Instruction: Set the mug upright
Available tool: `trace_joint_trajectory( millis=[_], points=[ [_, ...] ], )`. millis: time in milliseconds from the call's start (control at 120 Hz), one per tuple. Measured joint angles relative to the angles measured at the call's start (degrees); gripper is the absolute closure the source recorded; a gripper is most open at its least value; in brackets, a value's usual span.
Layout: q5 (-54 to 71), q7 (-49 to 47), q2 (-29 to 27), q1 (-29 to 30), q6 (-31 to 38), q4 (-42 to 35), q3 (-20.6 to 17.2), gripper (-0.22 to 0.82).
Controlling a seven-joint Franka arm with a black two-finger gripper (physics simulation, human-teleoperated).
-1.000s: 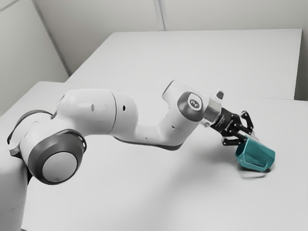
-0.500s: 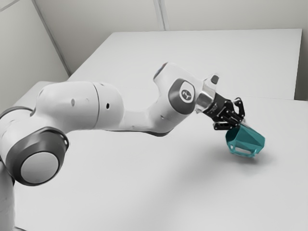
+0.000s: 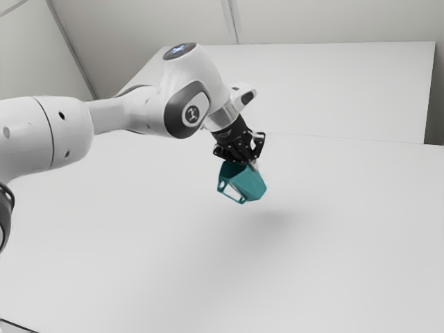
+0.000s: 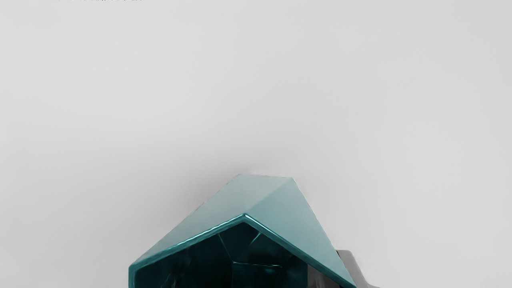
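Note:
My gripper (image 3: 250,164) hangs over the table in the exterior view, shut on the wall of the teal faceted mug (image 3: 250,182). The mug is held tilted above the surface, its mouth toward my hand and its handle on the exterior view's lower left side. In the wrist view, the mug (image 4: 288,216) shows its rim and dark inside. There the gripper (image 4: 337,274) has one grey finger (image 4: 353,266) outside the wall and the other inside the mouth.
The white table (image 3: 333,263) spreads under the mug, with a soft shadow below it. A second white surface (image 3: 333,90) lies beyond, by the pale walls. The arm comes in from the exterior view's left.
My hand has carried the mug up off the table and toward the exterior view's left. The mug has turned along with the hand, its base now pointing more steeply down.

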Motion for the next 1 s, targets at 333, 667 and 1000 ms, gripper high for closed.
trace_joint_trajectory(
  millis=[333,667,1000],
  points=[
    [9.6,0.8,-7.0,5.5,-7.1,-8.9,-0.3,0.79],
    [12.1,2.9,-5.8,10.0,-7.0,-12.2,-0.3,0.79],
    [12.5,4.3,-1.7,9.2,-3.5,-13.1,-0.3,0.79]
  ],
)
